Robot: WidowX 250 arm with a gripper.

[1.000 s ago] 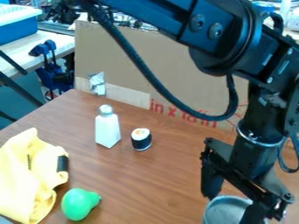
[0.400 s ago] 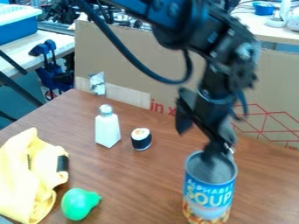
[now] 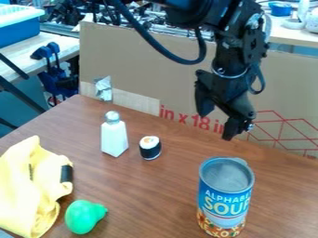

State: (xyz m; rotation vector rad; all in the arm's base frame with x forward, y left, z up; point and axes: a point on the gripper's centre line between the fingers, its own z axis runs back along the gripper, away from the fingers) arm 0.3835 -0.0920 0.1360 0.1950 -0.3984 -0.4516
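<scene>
The black gripper (image 3: 215,126) hangs above the back right part of the table, its two fingers spread apart with nothing between them. Below and in front of it, a blue soup can (image 3: 225,197) stands upright, not touched by the gripper. Left of the gripper are a sushi roll (image 3: 150,148) with a black band and a white shaker (image 3: 114,136) with a silvery top, standing side by side. A green pear-shaped toy (image 3: 84,216) lies at the front left, beside a yellow cloth (image 3: 29,186).
A cardboard sheet (image 3: 142,65) stands along the back edge of the brown table (image 3: 149,195), with a piece of silvery tape (image 3: 103,88) on it. Blue clamps (image 3: 55,69) and a blue bin (image 3: 18,29) are beyond the table at upper left.
The gripper has risen from the can and moved toward the back. The soup can, partly hidden behind the gripper at first, is now fully visible. The other items have not moved.
</scene>
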